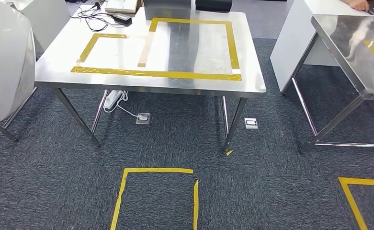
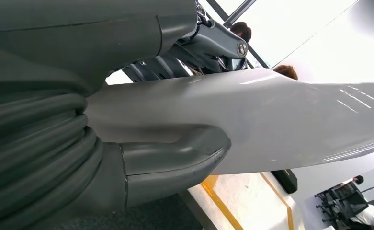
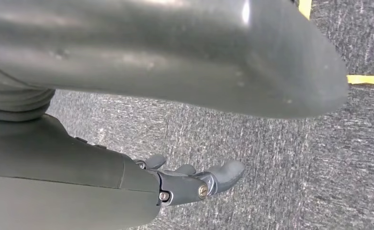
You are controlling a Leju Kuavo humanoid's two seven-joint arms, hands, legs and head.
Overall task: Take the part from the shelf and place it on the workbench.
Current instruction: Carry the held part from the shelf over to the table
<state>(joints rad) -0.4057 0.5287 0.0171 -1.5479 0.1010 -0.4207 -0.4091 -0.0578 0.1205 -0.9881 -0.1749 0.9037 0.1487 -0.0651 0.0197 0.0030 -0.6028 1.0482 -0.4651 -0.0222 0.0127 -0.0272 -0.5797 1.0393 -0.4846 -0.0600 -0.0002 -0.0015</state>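
The part [image 1: 5, 62] is a large, smooth white curved panel at the left edge of the head view. In the left wrist view my left hand [image 2: 141, 163] grips this panel [image 2: 280, 120], thumb [image 2: 185, 155] pressed on one face and dark fingers [image 2: 209, 45] on the other. The workbench [image 1: 55, 67] is a steel table straight ahead, marked with yellow tape rectangles [image 1: 161, 73]. My right hand [image 3: 189, 182] hangs over the grey carpet, its fingers loosely apart and holding nothing.
A second steel table [image 1: 362, 52] and a white cabinet [image 1: 295, 43] stand to the right. Cables and boxes [image 1: 113, 14] lie at the workbench's far edge, with a power strip [image 1: 113, 98] beneath it. Yellow tape squares [image 1: 156, 191] mark the carpet. A person's hand [image 1: 357, 4] shows at top right.
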